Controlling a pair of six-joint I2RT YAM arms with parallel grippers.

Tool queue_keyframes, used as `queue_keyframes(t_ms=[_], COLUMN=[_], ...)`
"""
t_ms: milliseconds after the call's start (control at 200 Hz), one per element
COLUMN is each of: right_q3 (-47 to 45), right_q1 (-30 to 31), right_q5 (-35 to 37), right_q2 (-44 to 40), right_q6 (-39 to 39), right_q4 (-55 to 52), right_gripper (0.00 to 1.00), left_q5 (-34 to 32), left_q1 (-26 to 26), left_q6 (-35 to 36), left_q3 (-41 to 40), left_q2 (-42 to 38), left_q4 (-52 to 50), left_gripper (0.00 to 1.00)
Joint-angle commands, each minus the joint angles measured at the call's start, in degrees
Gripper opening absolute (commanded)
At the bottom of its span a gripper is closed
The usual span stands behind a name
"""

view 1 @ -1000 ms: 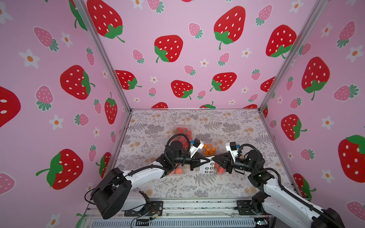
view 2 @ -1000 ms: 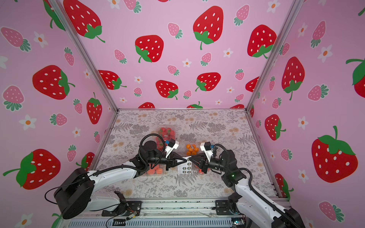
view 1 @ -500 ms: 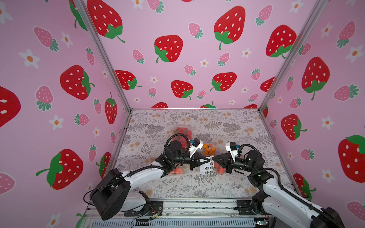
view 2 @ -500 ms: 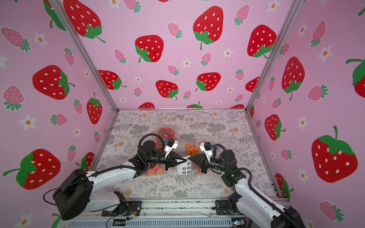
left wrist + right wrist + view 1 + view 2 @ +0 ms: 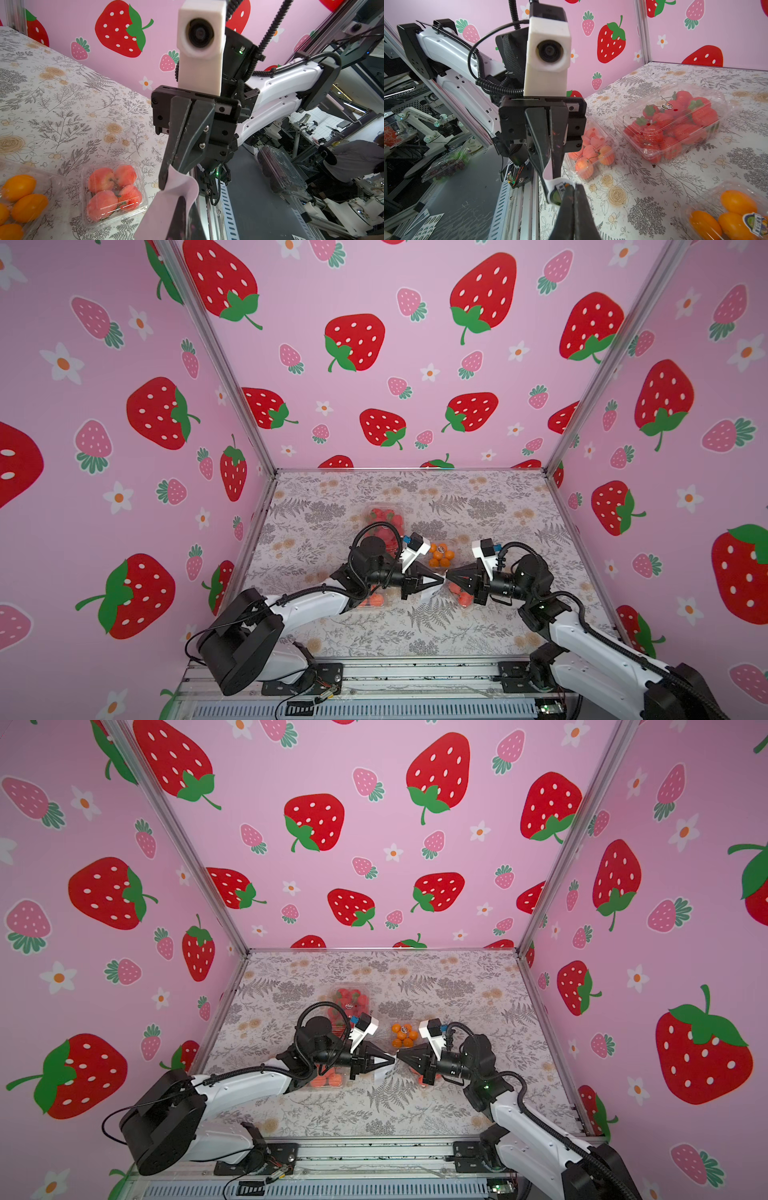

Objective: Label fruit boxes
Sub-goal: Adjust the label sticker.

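Observation:
My left gripper [image 5: 440, 580] and right gripper [image 5: 449, 576] meet tip to tip above the table's middle. The left gripper [image 5: 182, 200] is shut on a white sticker sheet [image 5: 164, 209]. The right gripper [image 5: 572, 187] is shut on a sticker [image 5: 558, 192] at the sheet's curled end. Four fruit boxes lie around them. The strawberries [image 5: 675, 122] are far left, the oranges [image 5: 733, 209] just behind the grippers. The large box of peach-pink fruits [image 5: 591, 149] is under the left arm. The small one [image 5: 114, 191] is under the right gripper.
Pink strawberry-print walls close in three sides. A metal rail [image 5: 395, 672] runs along the table's front edge. The strawberry box lid bears a round label [image 5: 667, 106], and so does the orange box [image 5: 755, 224]. Loose sticker sheets [image 5: 425, 226] lie off the table.
The right gripper has closed its jaws at the end of the sheet. The sheet, lying flatter between the grippers before, is now bent up between their tips.

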Motion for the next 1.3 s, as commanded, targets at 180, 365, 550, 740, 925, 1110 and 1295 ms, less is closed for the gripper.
queue_keyframes(t_ms=[180, 365, 550, 740, 925, 1110, 1295], right_q3=[-1.2, -1.4, -1.4, -1.7, -1.2, -1.0, -0.6], right_q1=[0.0, 0.0, 0.0, 0.0, 0.0, 0.0, 0.0], right_q5=[-2.7, -2.3, -2.3, -2.0, -1.2, 0.8, 1.4], right_q2=[-2.6, -4.2, -4.4, -6.1, -5.7, -7.1, -6.1], right_q6=[0.8, 0.6, 0.8, 1.1, 0.3, -0.2, -0.9], right_q4=[2.4, 1.5, 1.3, 0.8, -0.2, -1.9, -2.9], right_gripper=[0.0, 0.0, 0.0, 0.0, 0.0, 0.0, 0.0], left_q5=[-1.1, -0.9, -0.9, -2.2, -1.2, -0.4, -0.3], left_q1=[1.3, 1.6, 1.9, 1.9, 2.0, 1.8, 1.8], left_q6=[0.5, 0.1, 0.1, 1.5, 1.1, 0.3, 0.2], left_q3=[0.5, 0.3, 0.2, 0.1, 0.0, -0.7, -0.2], left_q2=[-0.8, -0.8, -1.3, -3.0, -3.1, -4.3, -3.0], left_q4=[1.5, 1.7, 1.0, -2.0, -1.7, -0.7, -0.1], left_gripper=[0.0, 0.0, 0.0, 0.0, 0.0, 0.0, 0.0])
